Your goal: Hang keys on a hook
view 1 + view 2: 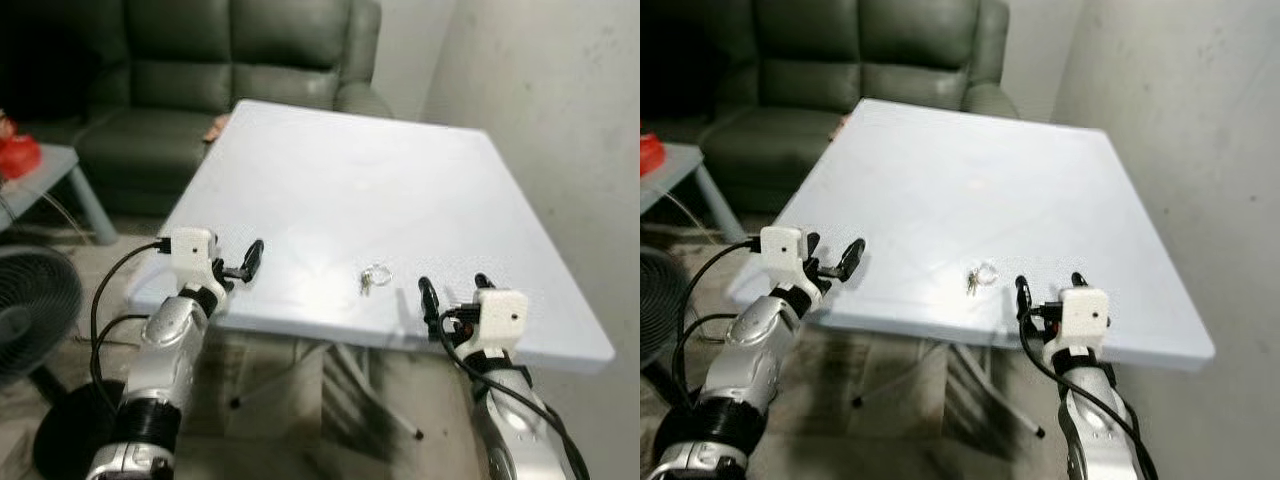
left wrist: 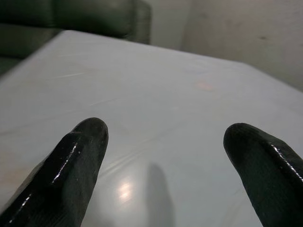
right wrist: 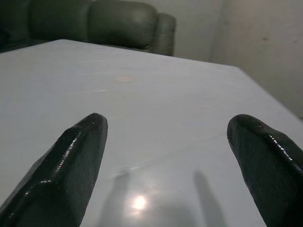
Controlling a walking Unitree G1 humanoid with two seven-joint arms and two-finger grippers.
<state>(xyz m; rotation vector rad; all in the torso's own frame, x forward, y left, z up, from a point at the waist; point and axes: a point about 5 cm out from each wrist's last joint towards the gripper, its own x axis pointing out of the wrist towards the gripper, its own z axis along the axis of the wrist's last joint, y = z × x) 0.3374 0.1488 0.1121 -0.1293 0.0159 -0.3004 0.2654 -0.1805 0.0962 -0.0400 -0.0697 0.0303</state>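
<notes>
I stand at the near edge of a white table (image 1: 330,190), both pincers raised above its top, and the keys (image 1: 372,279) lie on the tabletop just inside that near edge, between my two arms. My right pincer (image 1: 452,286) is the closer one, just beside the keys and a little nearer the edge, its fingers spread wide and holding nothing. My left pincer (image 1: 243,262) sits farther from the keys along the same edge, also spread wide and empty.

No hook can be made out from where I stand; beyond the table there is a dark green sofa (image 1: 230,70), and a bare wall (image 1: 560,120) runs along the side nearest my right arm.

The keys are small, flat and lie on a glossy top, so my guess is the grasp is the risky part: long fingers closing from the side may skate over the metal and push the bunch along rather than lift it. Being so close to the edge, a nudge toward me could send the keys off the table onto the floor. Coming in too low could also jam a fingertip against the rim.
</notes>
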